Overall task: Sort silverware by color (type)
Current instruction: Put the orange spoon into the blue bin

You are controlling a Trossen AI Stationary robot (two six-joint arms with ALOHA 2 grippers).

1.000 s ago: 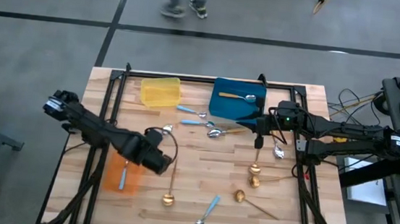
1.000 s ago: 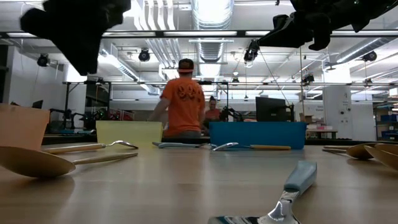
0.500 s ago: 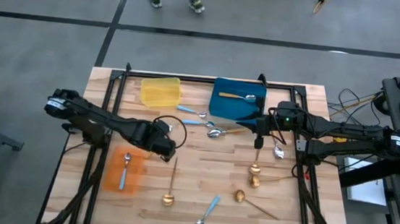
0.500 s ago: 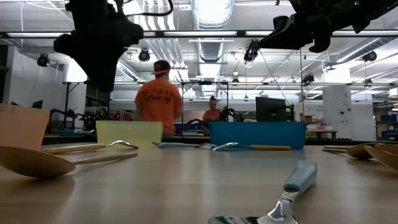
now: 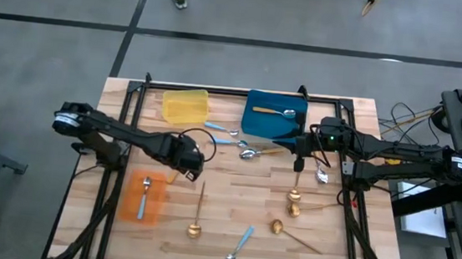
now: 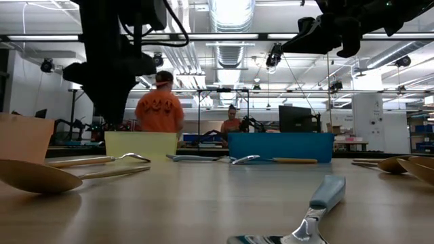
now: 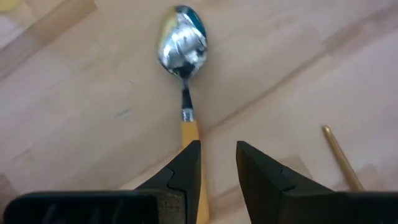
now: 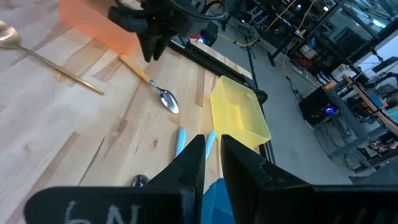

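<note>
Surface: wooden table (image 5: 234, 184) with a dark frame, grey floor around it.
Background: workshop hall; a person in an orange shirt (image 6: 159, 112) stands beyond the table.
Left gripper (image 7: 217, 163): over the left-centre of the table, above the handle of an orange-handled spoon (image 7: 183, 56); fingers a narrow gap apart, nothing between them.
Right gripper (image 8: 212, 160): raised over the right-centre of the table, near the blue tray; fingers almost together, nothing seen held.
Orange tray (image 5: 130, 201): front left; one silver spoon (image 5: 146, 189) lies in it.
Yellow tray (image 5: 185, 106): back left.
Blue tray (image 5: 257, 123): back centre; holds a wooden-handled spoon (image 5: 274, 111).
Blue-handled spoons on the table: two just in front of the trays (image 5: 221, 129), one near the front edge (image 5: 240, 244).
Gold spoons: one in front of the left gripper (image 5: 197, 215); three on the right half (image 5: 294, 202), near one another.
Silver spoon by the right arm (image 5: 322, 174): handle colour cannot be told.
</note>
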